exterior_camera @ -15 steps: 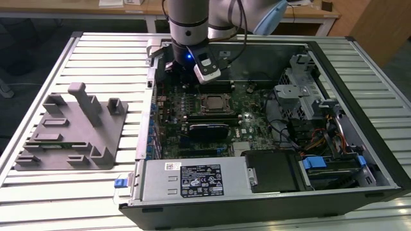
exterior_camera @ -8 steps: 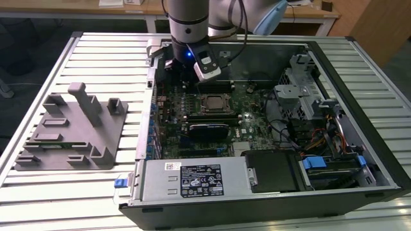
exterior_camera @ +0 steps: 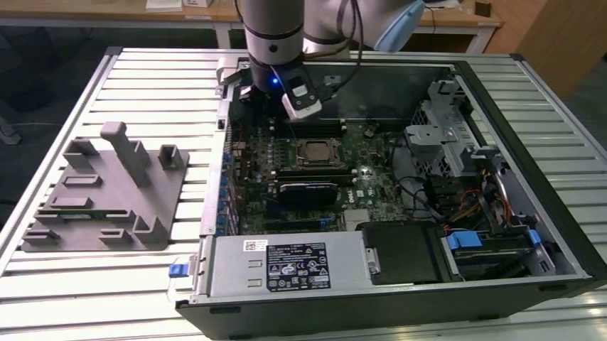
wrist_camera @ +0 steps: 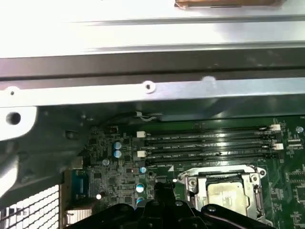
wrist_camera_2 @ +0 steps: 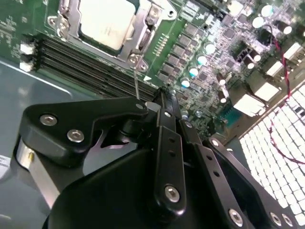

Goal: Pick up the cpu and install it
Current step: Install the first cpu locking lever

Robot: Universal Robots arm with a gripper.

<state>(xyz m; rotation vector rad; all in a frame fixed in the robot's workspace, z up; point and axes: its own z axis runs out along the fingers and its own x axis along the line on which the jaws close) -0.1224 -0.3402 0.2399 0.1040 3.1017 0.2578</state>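
Cpu [exterior_camera: 311, 152] seated in motherboard socket [wrist_camera: 188, 182] inside computer case [exterior_camera: 379, 307]; hand [wrist_camera_2: 159, 95] pinched together, empty, just beside socket.

We see the whole open case [exterior_camera: 379, 305] from high above, looking down; both wrist views hang close over its board [wrist_camera_2: 209, 57], sharing the socket [wrist_camera: 190, 183].

Computer case [exterior_camera: 379, 305]: open-topped, lying on slatted table [exterior_camera: 142, 78].
Grey tray [exterior_camera: 104, 206]: upright posts, outside the computer case, toward the exterior view's left.
Motherboard [exterior_camera: 379, 170]: green, on the case floor.
Silver box [exterior_camera: 284, 266]: labelled, along the case's near wall.
Black block [exterior_camera: 403, 252]: inside the case, just beside the silver box.
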